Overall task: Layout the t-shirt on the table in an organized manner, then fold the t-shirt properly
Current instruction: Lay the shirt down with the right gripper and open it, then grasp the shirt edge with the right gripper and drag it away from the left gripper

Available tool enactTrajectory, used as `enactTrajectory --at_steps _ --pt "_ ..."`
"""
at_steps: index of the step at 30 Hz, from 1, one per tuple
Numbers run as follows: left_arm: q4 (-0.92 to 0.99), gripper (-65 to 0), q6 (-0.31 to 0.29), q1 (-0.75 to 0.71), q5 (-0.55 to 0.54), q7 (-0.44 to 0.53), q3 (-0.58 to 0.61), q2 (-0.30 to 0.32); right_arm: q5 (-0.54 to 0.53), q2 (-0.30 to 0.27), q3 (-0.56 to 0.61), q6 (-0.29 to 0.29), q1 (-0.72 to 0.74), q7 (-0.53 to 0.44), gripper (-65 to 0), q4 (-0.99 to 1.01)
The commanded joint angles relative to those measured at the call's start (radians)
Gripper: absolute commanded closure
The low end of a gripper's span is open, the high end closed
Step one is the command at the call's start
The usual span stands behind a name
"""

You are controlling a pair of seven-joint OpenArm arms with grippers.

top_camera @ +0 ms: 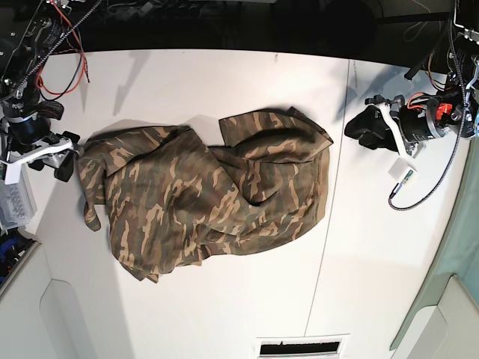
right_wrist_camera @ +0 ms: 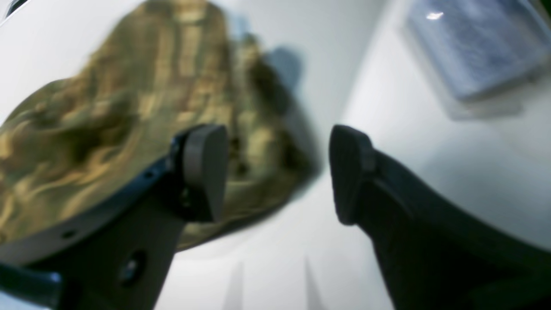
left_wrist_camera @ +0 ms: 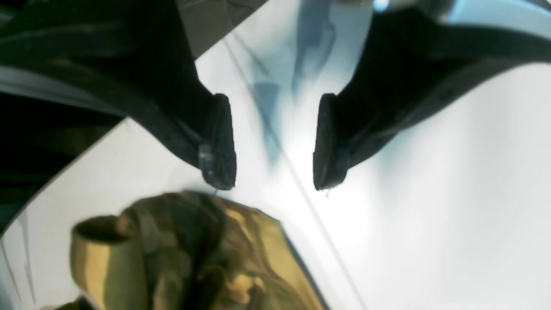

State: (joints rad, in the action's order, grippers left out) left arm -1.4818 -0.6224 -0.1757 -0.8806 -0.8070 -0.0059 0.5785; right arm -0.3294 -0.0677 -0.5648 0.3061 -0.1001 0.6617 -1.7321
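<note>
White table (top_camera: 224, 314), seam at 3 o'clock; rumpled t-shirt (top_camera: 202, 198) mid-surface. Left pincer (top_camera: 358, 127) at 2 o'clock, parted, empty. Right pincer (top_camera: 71, 158) at 9 o'clock, parted, empty.

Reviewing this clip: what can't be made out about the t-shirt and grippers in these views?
- t-shirt, base view: bunched folds hide neckline and one sleeve.
- t-shirt, right wrist view: motion blur smears its print; the right gripper, open and empty, covers its near edge.
- t-shirt, left wrist view: bottom edge crops it.
- left gripper, base view: too small to judge; its wrist view shows it open.
</note>
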Motion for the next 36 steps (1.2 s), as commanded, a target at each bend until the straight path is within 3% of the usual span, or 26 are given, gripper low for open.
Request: enactTrajectory --at_steps 1,4,8,15,16,18,19,21,25,28,36 --pt "-0.015 -32.9 -0.008 -0.003 -0.016 0.013 -0.008 0.004 -0.024 -0.024 0.000 0.004 0.009 -0.040 -37.1 0.029" --pt "-0.015 -33.0 0.006 -0.019 0.011 0.018 -0.008 -0.037 -0.035 -0.054 0.004 0.044 0.036 -0.093 -37.1 0.167" --pt "-0.015 -33.1 0.039 -0.018 0.050 0.040 -0.008 -0.097 -0.061 -0.053 0.004 0.124 0.099 -0.109 -37.1 0.314" --pt "-0.015 -33.1 0.038 -0.018 0.067 0.064 -0.008 -0.188 -0.079 -0.043 0.028 0.132 0.197 -0.130 -35.2 0.472" --pt "-0.015 -33.1 0.038 -0.018 0.075 0.071 -0.008 -0.200 -0.079 -0.043 0.041 0.132 0.200 -0.129 -29.4 0.473" --pt "-0.015 -33.1 0.039 -0.018 0.104 0.076 -0.008 -0.223 -0.079 -0.043 0.064 0.146 0.200 -0.126 -7.7 0.467" --pt "-0.015 -33.1 0.039 -0.018 0.121 0.078 -0.008 -0.232 -0.079 -0.043 0.068 0.167 0.199 -0.111 0.0 0.460" --pt "-0.015 -33.1 0.039 -0.018 0.150 0.082 -0.008 -0.238 -0.101 -0.046 0.066 0.220 0.199 -0.043 0.0 0.432" --pt "-0.015 -33.1 0.039 -0.018 0.207 0.086 -0.008 -0.217 -0.238 -0.061 0.019 0.226 0.172 0.155 0.0 0.286" --pt "-0.015 -33.1 0.039 -0.018 0.216 0.109 -0.008 -0.180 -0.335 -0.080 -0.051 0.246 0.127 0.223 0.0 0.123" --pt "-0.015 -33.1 0.066 -0.008 0.227 0.123 -0.008 -0.047 -0.398 -0.187 -0.180 0.248 0.076 0.230 0.0 0.007"
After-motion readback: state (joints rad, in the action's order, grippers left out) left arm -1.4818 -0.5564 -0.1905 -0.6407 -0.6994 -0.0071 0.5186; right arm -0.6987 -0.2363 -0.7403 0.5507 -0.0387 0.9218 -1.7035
